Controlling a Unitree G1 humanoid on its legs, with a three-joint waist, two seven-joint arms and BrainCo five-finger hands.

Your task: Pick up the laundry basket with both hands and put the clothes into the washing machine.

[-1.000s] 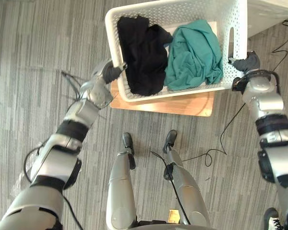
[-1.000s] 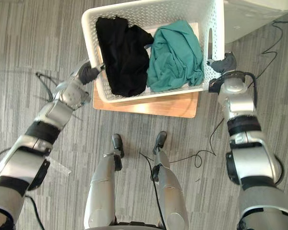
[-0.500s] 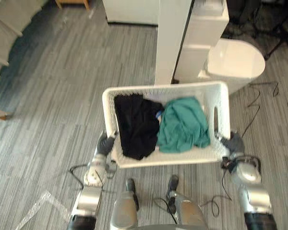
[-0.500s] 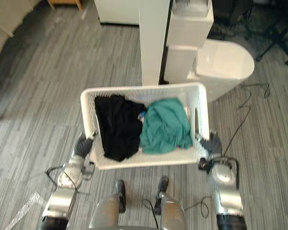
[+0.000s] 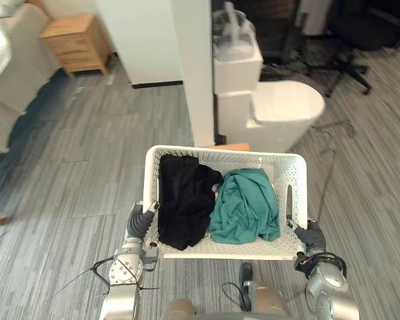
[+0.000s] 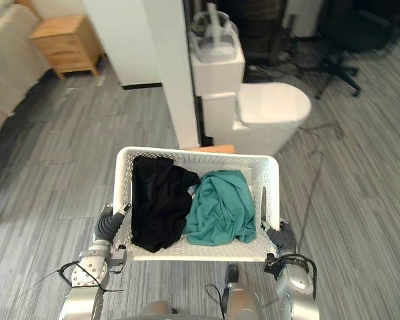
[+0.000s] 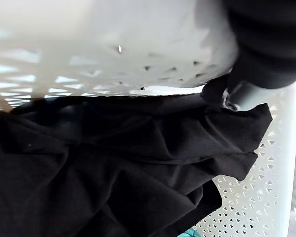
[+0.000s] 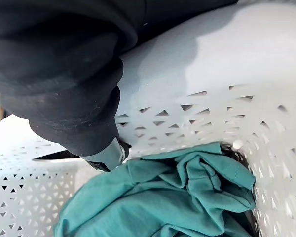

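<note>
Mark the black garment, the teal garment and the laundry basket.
black garment (image 5: 183, 210), left eye view, middle of its folds.
teal garment (image 5: 245, 207), left eye view, centre of the bunch.
laundry basket (image 5: 220, 252), left eye view, near wall.

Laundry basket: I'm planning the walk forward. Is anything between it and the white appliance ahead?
Yes: a wooden piece shows just past the far rim of the laundry basket, before the white appliance. A white pillar stands left of that appliance.

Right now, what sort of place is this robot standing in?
Probably a test room furnished like a home: a small wooden cabinet by the wall, a white rounded appliance beyond the laundry basket, and an office chair at the back.
</note>
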